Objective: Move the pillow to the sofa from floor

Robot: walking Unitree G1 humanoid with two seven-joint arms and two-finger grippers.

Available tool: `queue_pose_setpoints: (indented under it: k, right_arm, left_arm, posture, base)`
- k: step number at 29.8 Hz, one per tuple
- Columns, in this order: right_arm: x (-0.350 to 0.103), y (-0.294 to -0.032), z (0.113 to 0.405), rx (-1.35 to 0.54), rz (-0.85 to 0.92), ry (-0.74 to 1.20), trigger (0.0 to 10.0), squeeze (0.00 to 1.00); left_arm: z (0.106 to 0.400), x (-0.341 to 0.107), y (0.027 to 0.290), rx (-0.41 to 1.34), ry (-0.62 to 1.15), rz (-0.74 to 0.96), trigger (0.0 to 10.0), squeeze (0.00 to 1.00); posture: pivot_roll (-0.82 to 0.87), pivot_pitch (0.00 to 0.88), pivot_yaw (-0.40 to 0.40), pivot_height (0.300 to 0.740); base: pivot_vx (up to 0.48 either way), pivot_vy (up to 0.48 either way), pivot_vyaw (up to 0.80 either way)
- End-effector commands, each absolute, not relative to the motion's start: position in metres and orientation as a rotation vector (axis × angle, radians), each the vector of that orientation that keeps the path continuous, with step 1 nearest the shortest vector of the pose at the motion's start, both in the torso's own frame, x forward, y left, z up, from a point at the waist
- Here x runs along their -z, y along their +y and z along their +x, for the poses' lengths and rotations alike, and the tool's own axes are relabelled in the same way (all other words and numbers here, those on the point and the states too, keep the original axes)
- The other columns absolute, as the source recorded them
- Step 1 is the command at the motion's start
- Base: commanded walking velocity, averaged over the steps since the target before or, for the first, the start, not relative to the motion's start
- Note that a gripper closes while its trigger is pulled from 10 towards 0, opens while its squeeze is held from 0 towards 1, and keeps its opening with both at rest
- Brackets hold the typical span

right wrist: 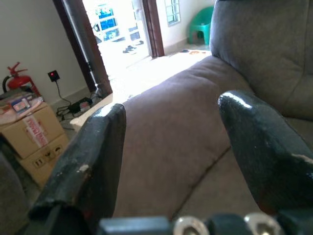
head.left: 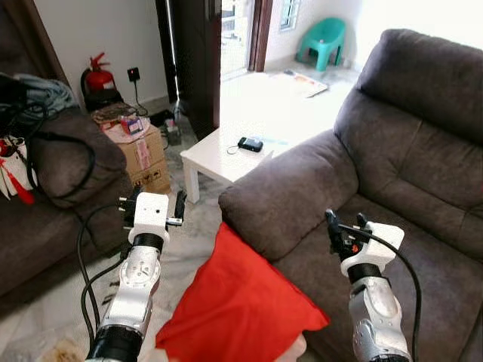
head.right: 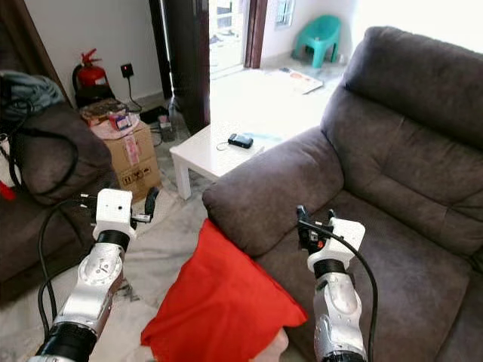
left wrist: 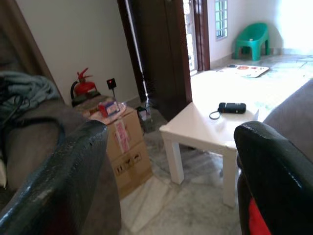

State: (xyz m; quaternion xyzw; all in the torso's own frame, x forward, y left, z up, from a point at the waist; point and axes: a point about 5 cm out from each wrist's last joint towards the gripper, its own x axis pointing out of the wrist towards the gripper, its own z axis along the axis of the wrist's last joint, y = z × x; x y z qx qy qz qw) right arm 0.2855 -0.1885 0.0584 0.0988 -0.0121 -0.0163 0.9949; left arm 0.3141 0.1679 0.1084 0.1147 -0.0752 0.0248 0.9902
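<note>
Your red pillow [head.left: 238, 302] is leaning on the sofa [head.left: 392, 173] armrest's front edge, btwn both arms, not on the seat. Left hand [head.left: 151, 205] and right hand [head.left: 346, 226] are both released, empty. Seat's wide open; white coffee table [head.left: 226, 154] sits behind the armrest.

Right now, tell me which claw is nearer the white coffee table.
Left. The left claw hangs over the floor just short of the white coffee table. The right claw is over the sofa seat, beyond the sofa's armrest.

Pillow [head.left: 238, 305] leans against sofa [head.left: 392, 173] armrest, table [head.left: 226, 154] behind it
</note>
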Motion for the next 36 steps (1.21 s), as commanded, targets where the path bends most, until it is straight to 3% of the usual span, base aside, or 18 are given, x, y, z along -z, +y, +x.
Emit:
queue_pose_setpoints:
  k: [1, 36]
  right_arm:
    - [-0.061, -0.190, 0.286, 0.034, 0.186, -0.027, 10.0, 0.00]
    - [-0.052, -0.180, 0.293, -0.018, 0.173, 0.071, 10.0, 0.00]
  left_arm:
    - [0.316, -0.110, 0.166, -0.048, -0.152, 0.234, 10.0, 0.00]
    - [0.316, -0.104, 0.165, -0.041, -0.115, 0.203, 10.0, 0.00]
  posture:
    - [-0.01, 0.000, -0.068, 0.626]
    - [-0.01, 0.000, -0.076, 0.626]
  base:
    - [0.000, 0.000, 0.00]
    - [0.000, 0.000, 0.00]
